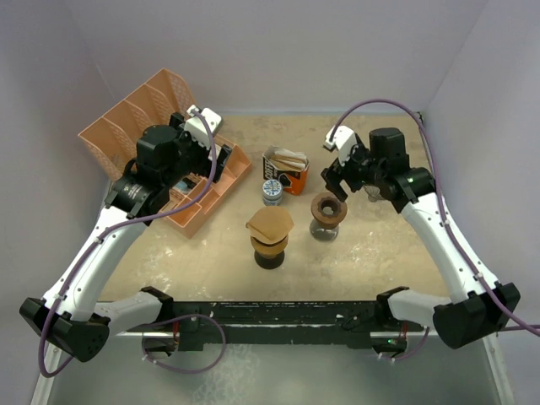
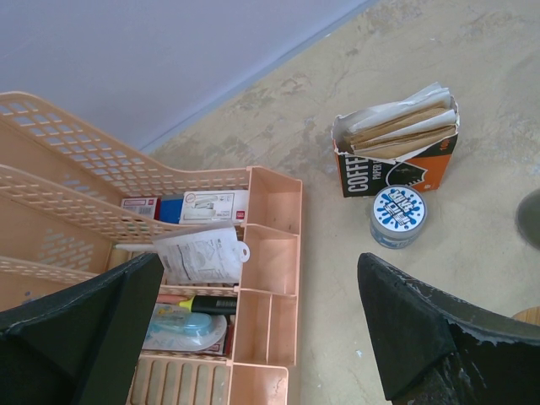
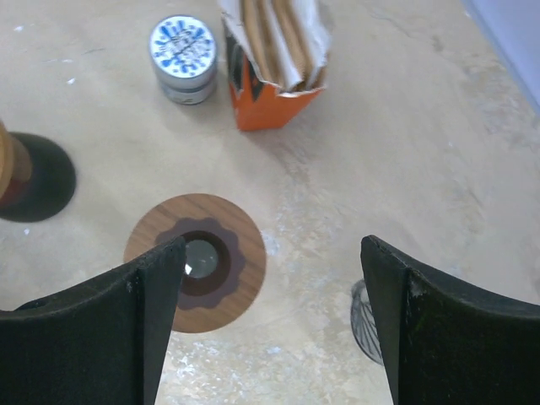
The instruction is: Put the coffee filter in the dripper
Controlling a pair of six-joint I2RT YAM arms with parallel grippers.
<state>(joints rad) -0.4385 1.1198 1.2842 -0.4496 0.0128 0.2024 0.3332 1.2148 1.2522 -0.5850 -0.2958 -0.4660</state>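
A tan paper coffee filter (image 1: 270, 224) sits open on top of a brown dripper (image 1: 270, 247) with a dark base, at the table's middle. To its right stands a wooden-ringed dripper (image 1: 327, 208), which the right wrist view shows from above (image 3: 228, 278) with nothing inside it. My right gripper (image 1: 335, 179) hovers just behind and above that ring, open and holding nothing (image 3: 270, 253). An orange box of folded filters (image 1: 285, 169) (image 3: 274, 59) stands farther back. Over the peach organiser, my left gripper (image 1: 221, 160) (image 2: 261, 261) is open and holds nothing.
A small round tin (image 1: 272, 191) (image 2: 398, 217) stands in front of the filter box. The peach desk organiser (image 1: 207, 202) (image 2: 270, 253) holds papers and a marker at back left. A small glass object (image 3: 364, 321) stands right of the wooden ring. White walls enclose the table.
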